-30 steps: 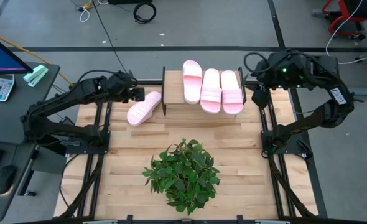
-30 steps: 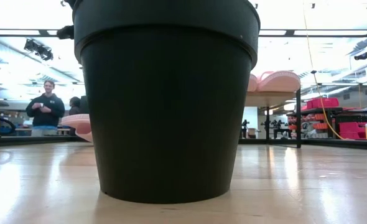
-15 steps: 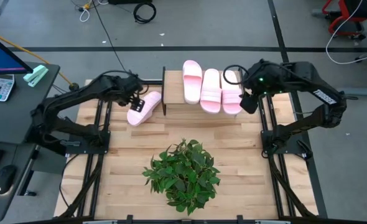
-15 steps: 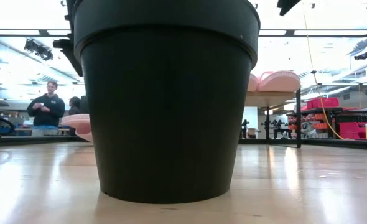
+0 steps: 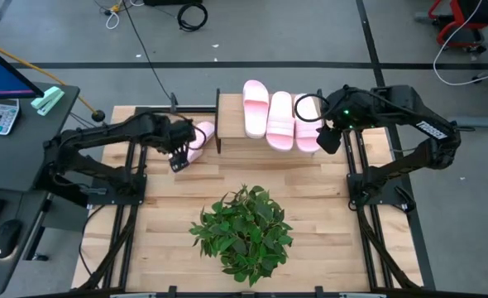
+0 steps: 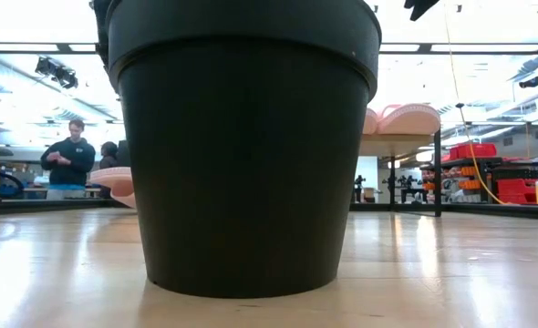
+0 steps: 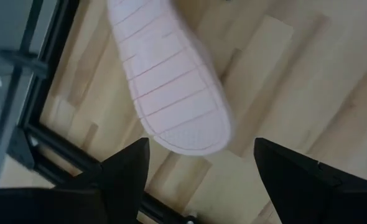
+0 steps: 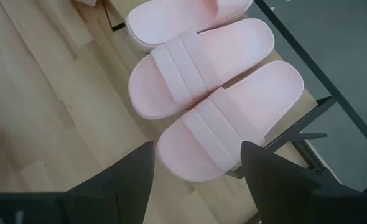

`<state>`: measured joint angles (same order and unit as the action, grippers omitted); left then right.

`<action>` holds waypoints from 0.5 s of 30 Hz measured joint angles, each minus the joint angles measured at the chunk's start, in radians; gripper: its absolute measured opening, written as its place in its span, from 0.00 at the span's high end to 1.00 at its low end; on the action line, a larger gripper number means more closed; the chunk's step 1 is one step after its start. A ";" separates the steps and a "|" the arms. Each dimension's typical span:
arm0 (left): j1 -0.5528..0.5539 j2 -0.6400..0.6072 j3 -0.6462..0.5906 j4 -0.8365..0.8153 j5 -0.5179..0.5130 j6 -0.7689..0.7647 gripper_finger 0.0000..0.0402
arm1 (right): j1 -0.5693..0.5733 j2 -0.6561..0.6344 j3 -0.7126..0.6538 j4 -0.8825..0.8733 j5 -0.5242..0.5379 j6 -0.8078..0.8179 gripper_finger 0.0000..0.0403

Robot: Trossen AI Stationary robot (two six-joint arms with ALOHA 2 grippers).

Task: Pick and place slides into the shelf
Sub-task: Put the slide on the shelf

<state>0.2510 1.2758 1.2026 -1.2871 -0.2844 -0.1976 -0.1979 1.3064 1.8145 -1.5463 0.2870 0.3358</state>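
Note:
Three pale pink slides lie side by side on the shelf and also show in the right wrist view. The last slide lies on the table by the shelf's left end, its ridged face up in the left wrist view. My left gripper is open over the table at that slide's near end, its fingers short of the slide. My right gripper is open at the shelf's right end, just off the rightmost slide.
A potted plant in a black pot stands on the near middle of the wooden table and blocks most of the low view. Black frame rails run along both table sides. A person stands far behind the table.
My left gripper has swung from the far-left side of the loose slide toward the table's near edge and now sits at the slide's near end. My right gripper has moved down at the shelf's right end. The slides have stayed in place.

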 joint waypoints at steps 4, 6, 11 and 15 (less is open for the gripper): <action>-0.052 0.000 0.000 -0.015 -0.024 0.003 0.27 | 0.000 0.000 0.000 0.005 0.007 0.003 0.39; -0.071 0.000 0.000 -0.024 -0.055 -0.003 0.27 | 0.000 0.000 0.000 0.018 0.008 0.003 0.39; -0.097 -0.042 -0.116 0.022 -0.074 -0.055 0.27 | 0.000 0.000 0.000 0.034 0.009 0.001 0.39; -0.142 -0.137 -0.274 0.121 -0.069 -0.171 0.28 | 0.000 0.000 0.000 0.033 0.009 0.000 0.39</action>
<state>0.1093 1.1391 0.9291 -1.1659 -0.3538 -0.3686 -0.1978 1.3064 1.8149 -1.5131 0.2961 0.3359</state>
